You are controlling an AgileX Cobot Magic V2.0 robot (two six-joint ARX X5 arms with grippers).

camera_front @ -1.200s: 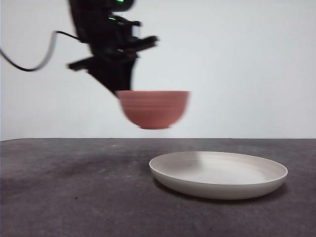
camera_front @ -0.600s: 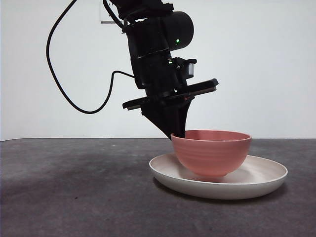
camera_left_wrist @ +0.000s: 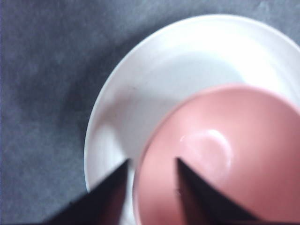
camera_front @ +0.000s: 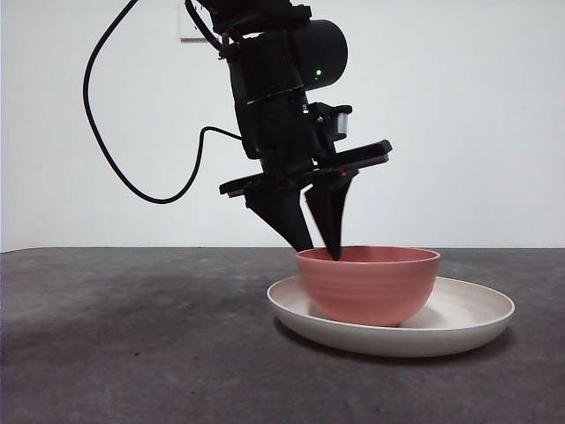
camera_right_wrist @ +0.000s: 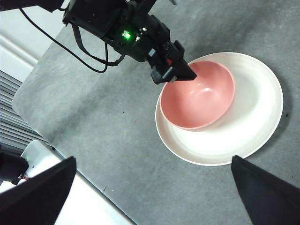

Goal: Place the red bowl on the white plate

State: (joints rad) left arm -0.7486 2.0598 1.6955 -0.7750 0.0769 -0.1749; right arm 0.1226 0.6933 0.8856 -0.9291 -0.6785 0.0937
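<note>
The left gripper (camera_front: 322,252) has its two black fingers (camera_left_wrist: 110,190) parted, one outside and one inside the rim of the red bowl (camera_front: 368,284), straddling the wall with a visible gap on the outer side in the left wrist view; whether either fingertip touches the rim cannot be told. The bowl sits upright inside the white plate (camera_front: 472,320), off-centre toward the side where the gripper comes down, its base on the plate's floor. The plate lies flat on the table (camera_front: 132,353), a dark grey, slightly mottled matte surface, and stands away from the table's edges as the right wrist view shows it. The left arm rises dark above the bowl, with a small green light on its housing and a black cable (camera_front: 115,168) looping out beside it. The right gripper (camera_right_wrist: 154,197) hangs high above the table, its jaws spread wide and holding nothing. Behind the table stands a plain white wall (camera_front: 477,115). No writing or label can be read anywhere.
</note>
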